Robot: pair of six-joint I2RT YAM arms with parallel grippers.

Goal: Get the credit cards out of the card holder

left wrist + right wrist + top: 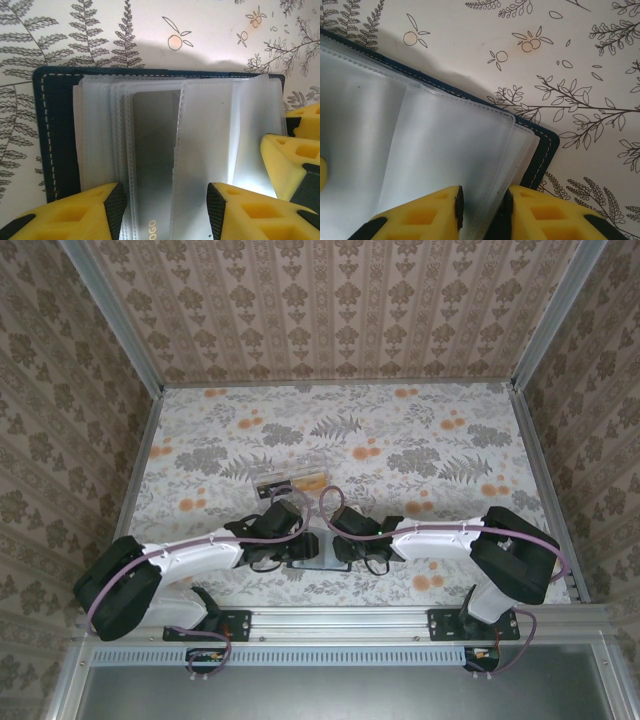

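Navy card holder (55, 130), open — R fingers (420, 215) pinch sleeve (445, 150)

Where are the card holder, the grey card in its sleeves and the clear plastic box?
card holder (55, 135): left wrist view, bare navy cover at its left side.
grey card (152, 150): left wrist view, middle of its visible face.
clear plastic box (290, 481): top external view, its middle.

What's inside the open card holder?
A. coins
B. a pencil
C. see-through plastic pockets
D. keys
C: the card holder lies open, and a stack of clear plastic pockets fans out across its inside.
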